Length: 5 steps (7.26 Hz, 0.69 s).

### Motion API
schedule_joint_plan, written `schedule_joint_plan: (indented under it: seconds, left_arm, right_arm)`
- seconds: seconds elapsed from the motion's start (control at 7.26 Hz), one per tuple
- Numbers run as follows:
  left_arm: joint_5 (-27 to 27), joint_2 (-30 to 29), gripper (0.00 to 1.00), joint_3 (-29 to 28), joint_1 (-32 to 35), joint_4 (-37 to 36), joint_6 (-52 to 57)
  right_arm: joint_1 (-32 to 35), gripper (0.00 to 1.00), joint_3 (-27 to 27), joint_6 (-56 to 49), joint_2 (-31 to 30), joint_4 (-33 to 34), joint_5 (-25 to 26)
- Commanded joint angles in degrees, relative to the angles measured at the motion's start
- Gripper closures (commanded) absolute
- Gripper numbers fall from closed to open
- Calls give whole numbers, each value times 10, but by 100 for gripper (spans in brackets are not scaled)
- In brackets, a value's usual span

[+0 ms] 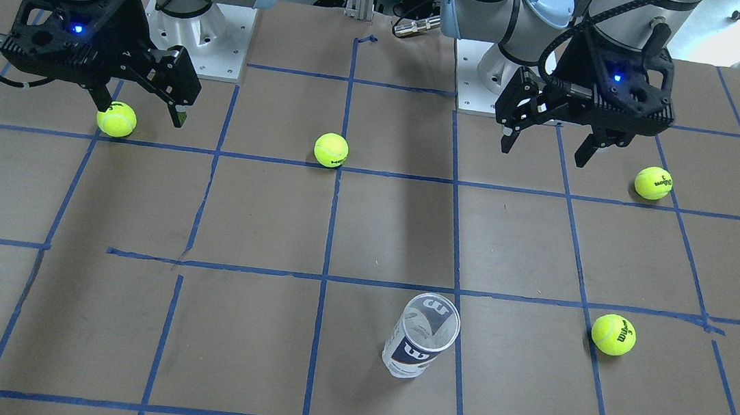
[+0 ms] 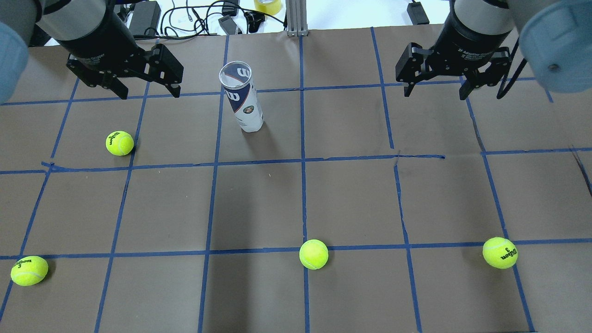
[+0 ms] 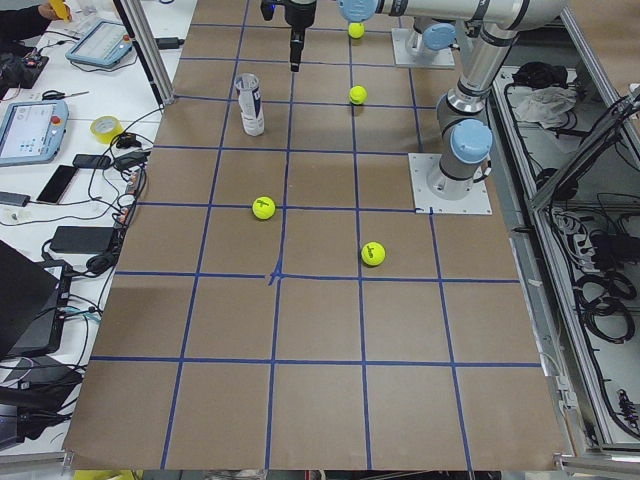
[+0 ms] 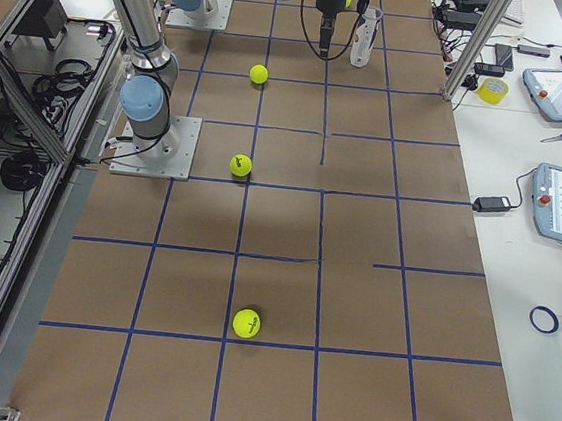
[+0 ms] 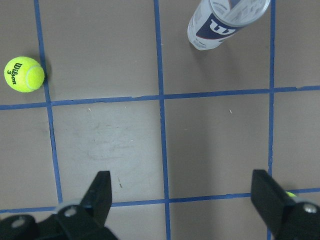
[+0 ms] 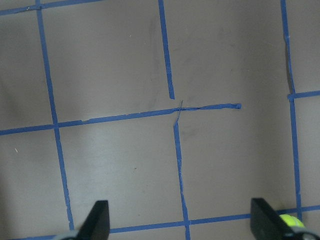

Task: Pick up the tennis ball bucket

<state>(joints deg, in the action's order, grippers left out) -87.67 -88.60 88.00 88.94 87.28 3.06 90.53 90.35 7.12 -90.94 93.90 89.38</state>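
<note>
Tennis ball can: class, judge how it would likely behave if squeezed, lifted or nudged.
The tennis ball can looks empty through its open top, so it is probably light. Standing tall on a narrow base, it would likely tip if nudged, then roll. Its clear, smooth plastic wall may flex or slip under a hard squeeze.

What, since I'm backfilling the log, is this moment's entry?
left gripper: open | right gripper: open | tennis ball bucket: upright, untouched

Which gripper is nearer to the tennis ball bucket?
Left. The left gripper hangs open a short way to the left of the upright tennis ball bucket in the overhead view; the right gripper, also open, is clearly farther off on its other side.
</note>
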Motion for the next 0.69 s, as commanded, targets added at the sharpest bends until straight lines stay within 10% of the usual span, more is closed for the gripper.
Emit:
schedule_joint_plan:
  seconds: [0.0, 0.55]
  left_arm:
    - [0, 0, 0, 1, 0, 0, 0]
    - [0, 2, 0, 3, 0, 0, 3]
  right_arm:
    - [0, 0, 0, 0, 1, 1, 0]
    - [0, 0, 0, 0, 1, 1, -4]
